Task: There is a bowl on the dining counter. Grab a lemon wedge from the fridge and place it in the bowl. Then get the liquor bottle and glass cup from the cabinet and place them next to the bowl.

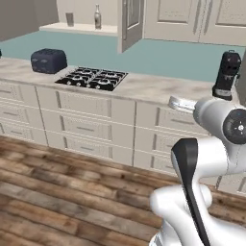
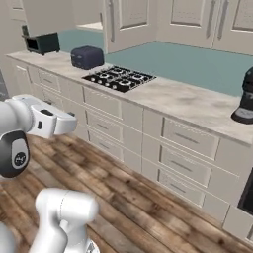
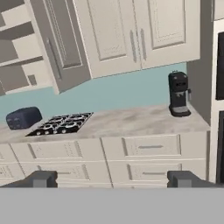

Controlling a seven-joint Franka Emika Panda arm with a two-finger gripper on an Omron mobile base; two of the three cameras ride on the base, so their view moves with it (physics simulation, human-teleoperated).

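- gripper (image 3: pixel 112 178) fingers apart, empty, well short of the cabinet (image 1: pixel 129 24)
- drive closer, square to the open shelf
- approach the liquor bottle (image 1: pixel 97 18) first, avoiding the glass cup (image 1: pixel 70 19) beside it

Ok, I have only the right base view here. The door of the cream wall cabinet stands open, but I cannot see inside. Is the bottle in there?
Observer: Yes. In the left base view the slim brownish liquor bottle stands upright on the beige shelf of the cream wall cabinet.
Operator: And the glass?
Observer: The grey translucent glass cup stands on the same shelf, left of the bottle and apart from it.
Operator: Are the jaws open?
Observer: Yes. In the hand view the gripper has its jaws wide apart, with nothing between them.
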